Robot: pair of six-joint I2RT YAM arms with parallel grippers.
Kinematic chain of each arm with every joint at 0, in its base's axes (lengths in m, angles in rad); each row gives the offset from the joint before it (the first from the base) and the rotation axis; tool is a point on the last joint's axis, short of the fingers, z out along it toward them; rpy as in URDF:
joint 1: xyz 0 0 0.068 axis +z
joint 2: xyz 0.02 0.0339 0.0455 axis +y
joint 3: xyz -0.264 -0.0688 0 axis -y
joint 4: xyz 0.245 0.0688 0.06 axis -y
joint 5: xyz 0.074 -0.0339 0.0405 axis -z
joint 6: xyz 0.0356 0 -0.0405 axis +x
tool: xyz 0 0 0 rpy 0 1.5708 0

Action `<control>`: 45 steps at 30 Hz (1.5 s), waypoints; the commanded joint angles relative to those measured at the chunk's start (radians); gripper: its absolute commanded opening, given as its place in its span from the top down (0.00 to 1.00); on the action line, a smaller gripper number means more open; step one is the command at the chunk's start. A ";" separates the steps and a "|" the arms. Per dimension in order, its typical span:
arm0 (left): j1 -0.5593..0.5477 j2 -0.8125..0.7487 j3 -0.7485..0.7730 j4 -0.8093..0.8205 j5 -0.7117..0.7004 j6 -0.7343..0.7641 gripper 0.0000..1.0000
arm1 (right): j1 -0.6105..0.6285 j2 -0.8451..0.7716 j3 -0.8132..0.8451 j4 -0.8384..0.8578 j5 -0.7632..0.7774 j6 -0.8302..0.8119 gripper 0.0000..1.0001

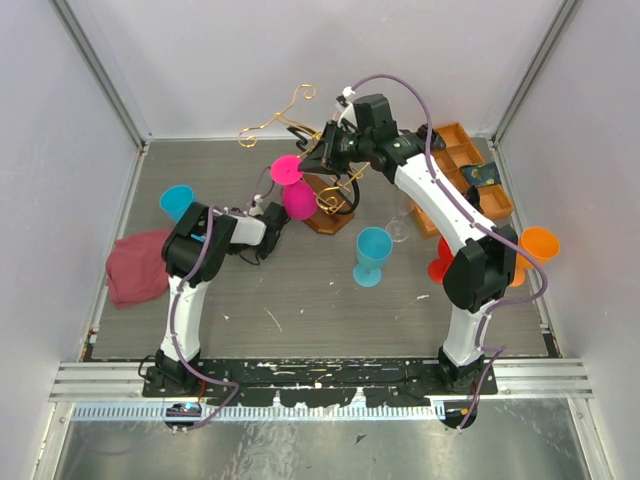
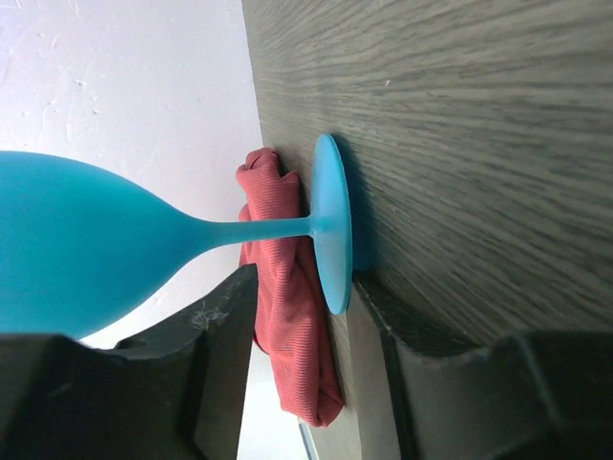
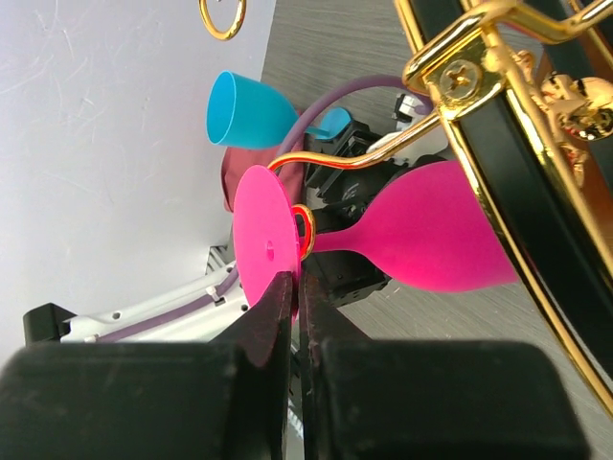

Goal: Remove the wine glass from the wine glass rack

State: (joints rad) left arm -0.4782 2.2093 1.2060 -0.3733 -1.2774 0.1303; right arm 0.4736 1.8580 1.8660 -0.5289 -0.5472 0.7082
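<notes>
A pink wine glass (image 1: 296,198) hangs upside down by its foot on a curled arm of the gold wire rack (image 1: 290,110), which stands on a brown wooden base (image 1: 322,216). My right gripper (image 1: 305,165) is shut on the rim of the glass's round foot; in the right wrist view the gripper (image 3: 299,287) pinches the foot and the pink glass's bowl (image 3: 441,240) lies beside the gold wire (image 3: 498,144). My left gripper (image 1: 192,218) is open and low on the table, with its fingers at either side of the foot of a blue wine glass (image 2: 330,220).
The blue glass (image 1: 177,200) stands at the left beside a red cloth (image 1: 138,265). Another blue glass (image 1: 372,255), a clear glass (image 1: 398,225), a red glass (image 1: 438,265) and an orange glass (image 1: 540,245) stand at the right. An orange-brown compartmented tray (image 1: 465,150) sits at the back right.
</notes>
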 commanded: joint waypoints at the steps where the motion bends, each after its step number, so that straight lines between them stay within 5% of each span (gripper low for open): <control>1: -0.005 0.017 -0.030 0.001 0.102 -0.089 0.45 | -0.031 -0.087 0.020 0.017 0.054 -0.049 0.99; 28: -0.008 0.040 0.032 -0.134 0.109 -0.172 0.04 | -0.010 0.099 0.206 0.026 -0.159 -0.063 0.99; 45: -0.010 0.031 0.026 -0.140 0.098 -0.197 0.02 | -0.066 0.083 0.238 0.038 -0.030 -0.039 0.99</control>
State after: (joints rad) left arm -0.4816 2.1811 1.2617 -0.5484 -1.3376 0.0433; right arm 0.4416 2.0262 2.1101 -0.5545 -0.6186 0.6613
